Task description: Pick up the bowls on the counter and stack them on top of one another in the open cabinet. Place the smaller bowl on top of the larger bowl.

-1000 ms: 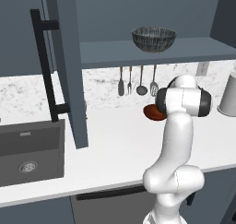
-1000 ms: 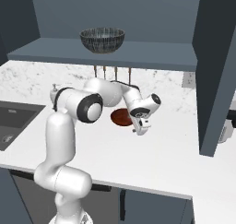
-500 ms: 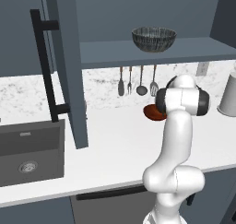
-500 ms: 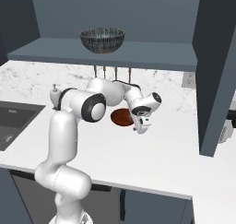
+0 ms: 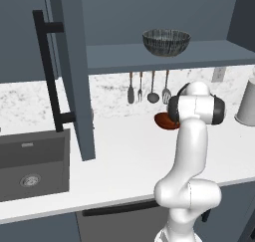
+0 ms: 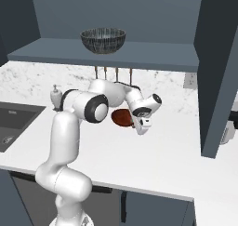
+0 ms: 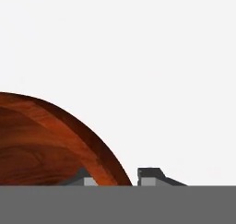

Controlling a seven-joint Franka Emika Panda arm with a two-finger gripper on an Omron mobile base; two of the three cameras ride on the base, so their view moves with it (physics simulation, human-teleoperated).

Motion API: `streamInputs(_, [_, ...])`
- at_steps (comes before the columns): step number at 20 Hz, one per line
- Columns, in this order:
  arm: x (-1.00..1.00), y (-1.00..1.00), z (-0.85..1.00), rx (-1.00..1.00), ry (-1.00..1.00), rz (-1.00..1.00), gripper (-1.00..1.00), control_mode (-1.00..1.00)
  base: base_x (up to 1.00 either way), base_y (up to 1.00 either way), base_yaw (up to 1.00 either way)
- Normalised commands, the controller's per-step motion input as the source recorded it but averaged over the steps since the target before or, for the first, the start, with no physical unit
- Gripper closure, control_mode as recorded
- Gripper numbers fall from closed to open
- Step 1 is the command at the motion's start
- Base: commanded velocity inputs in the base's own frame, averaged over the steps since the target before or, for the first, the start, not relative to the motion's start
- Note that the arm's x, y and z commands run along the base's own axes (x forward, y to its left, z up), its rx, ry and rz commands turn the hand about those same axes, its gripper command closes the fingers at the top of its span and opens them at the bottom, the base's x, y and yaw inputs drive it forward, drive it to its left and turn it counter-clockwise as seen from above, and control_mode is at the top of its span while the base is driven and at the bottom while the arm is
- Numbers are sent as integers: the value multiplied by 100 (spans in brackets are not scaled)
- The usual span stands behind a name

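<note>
The smaller bowl [image 5: 163, 121] [image 6: 121, 117], glossy reddish-brown, sits on the white counter [image 5: 129, 161] under the shelf. My gripper [image 6: 140, 129] is down at its right edge. In the hand view the bowl's rim [image 7: 99, 149] passes between my two fingertips, gripper [image 7: 115, 179], which stand close against it on either side. The larger bowl [image 5: 166, 42] [image 6: 102, 40], dark grey and streaked, stands upright on the shelf [image 5: 214, 54] [image 6: 153, 55] of the open cabinet.
The cabinet's open door [image 5: 69, 71] with its black bar handle [image 5: 47, 71] hangs left of the shelf. Utensils [image 5: 149, 89] hang on the back wall behind the bowl. A dark sink [image 5: 30, 161] lies at the left, a grey canister [image 5: 246, 104] at the right.
My fingers have closed from wide open onto the smaller bowl's rim. The arm has shifted a little and the smaller bowl has tilted slightly; the larger bowl has stayed in place.
</note>
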Motion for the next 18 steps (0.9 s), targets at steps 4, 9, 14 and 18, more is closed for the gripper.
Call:
streamInputs(4, [-40,-12,0,0,-1,-5,100,-100,0,0,0])
streamInputs(9, [-74,-13,0,0,-8,-9,100,-100,0,0,0])
streamInputs(14, [-93,0,16,0,-12,-8,100,-100,0,0,0])
streamInputs(18, [-100,0,27,0,-12,-6,100,-100,0,0,0])
